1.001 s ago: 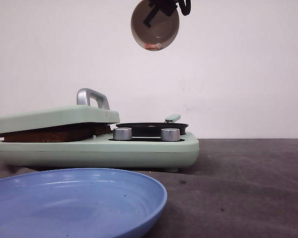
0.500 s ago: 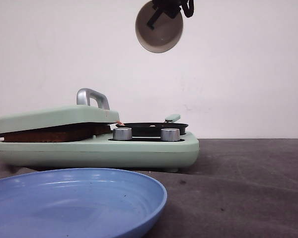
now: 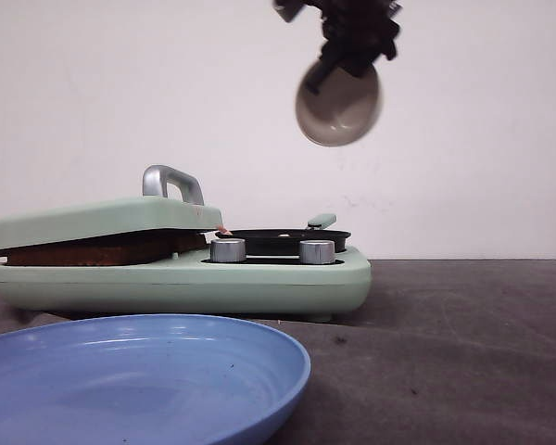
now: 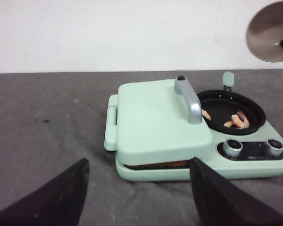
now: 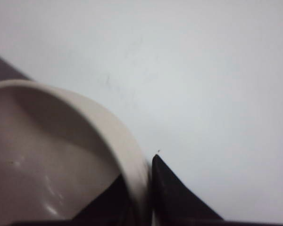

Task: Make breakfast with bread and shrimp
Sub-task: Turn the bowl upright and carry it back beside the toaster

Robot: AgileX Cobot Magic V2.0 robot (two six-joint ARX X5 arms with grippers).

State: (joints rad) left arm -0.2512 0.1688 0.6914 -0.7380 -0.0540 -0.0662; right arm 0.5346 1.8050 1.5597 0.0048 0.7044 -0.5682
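My right gripper (image 3: 352, 42) is shut on the rim of the beige bowl (image 3: 338, 107), holding it tipped and empty high above the appliance; the bowl also fills the right wrist view (image 5: 52, 155) and shows in the left wrist view (image 4: 271, 30). The pinkish shrimp (image 4: 236, 120) lie in the black round pan (image 4: 228, 110) of the mint-green breakfast maker (image 3: 181, 269). The bread shows only as a brown crust edge (image 3: 93, 250) under the closed lid (image 4: 158, 120), also seen in the left wrist view (image 4: 155, 165). My left gripper (image 4: 137, 197) is open and empty, in front of the appliance.
A blue plate (image 3: 139, 380) stands at the front left, near the camera. Two silver knobs (image 3: 273, 250) sit on the appliance's front. The lid has a silver handle (image 3: 171, 181). Dark grey cloth (image 3: 463, 352) covers the table; a white wall stands behind.
The shrimp left the bowl and landed in the pan. My right gripper has moved right and lower with the empty bowl. The left arm's view gives no earlier frame.
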